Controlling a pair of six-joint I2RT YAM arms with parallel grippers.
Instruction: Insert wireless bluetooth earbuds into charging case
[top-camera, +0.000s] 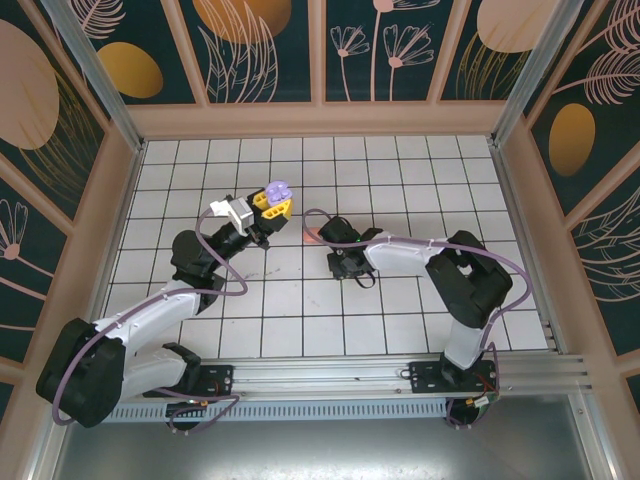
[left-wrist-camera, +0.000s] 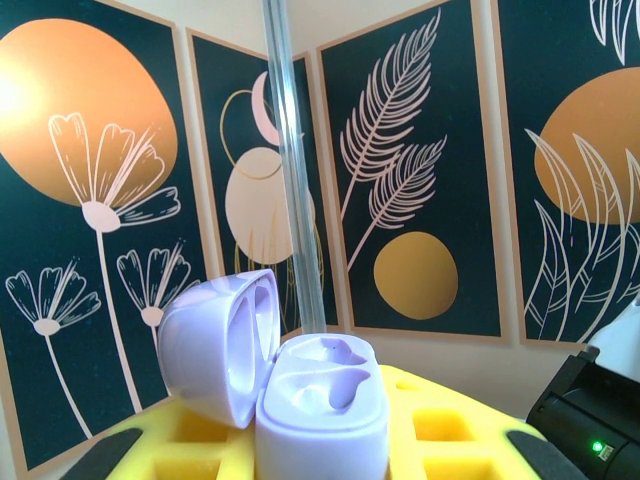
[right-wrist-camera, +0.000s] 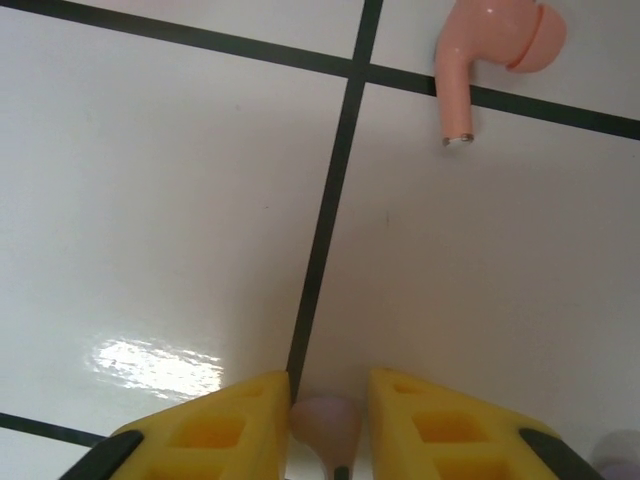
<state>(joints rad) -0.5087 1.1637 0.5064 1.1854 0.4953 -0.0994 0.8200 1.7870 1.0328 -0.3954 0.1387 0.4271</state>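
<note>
My left gripper (top-camera: 272, 205) is held up off the floor, shut on a greyish-lilac charging case (left-wrist-camera: 320, 410). The case's lid (left-wrist-camera: 215, 345) is swung open to the left and both wells show empty. In the top view the case (top-camera: 279, 192) sits above the yellow fingers. My right gripper (right-wrist-camera: 328, 400) is down at the white tiled floor, its yellow fingers (right-wrist-camera: 230, 420) either side of a greyish-lilac earbud (right-wrist-camera: 325, 420). The left finger touches the earbud and a thin gap remains on the right. A salmon-pink earbud (right-wrist-camera: 490, 50) lies on the tiles beyond, beside the right gripper (top-camera: 348, 265).
The white tiled floor (top-camera: 400, 190) is walled by patterned panels (top-camera: 265, 45) on three sides. A metal post (left-wrist-camera: 295, 170) stands behind the case. Something pale lilac (right-wrist-camera: 622, 452) shows at the right wrist view's lower right corner. The pink earbud (top-camera: 311, 236) lies between the two grippers.
</note>
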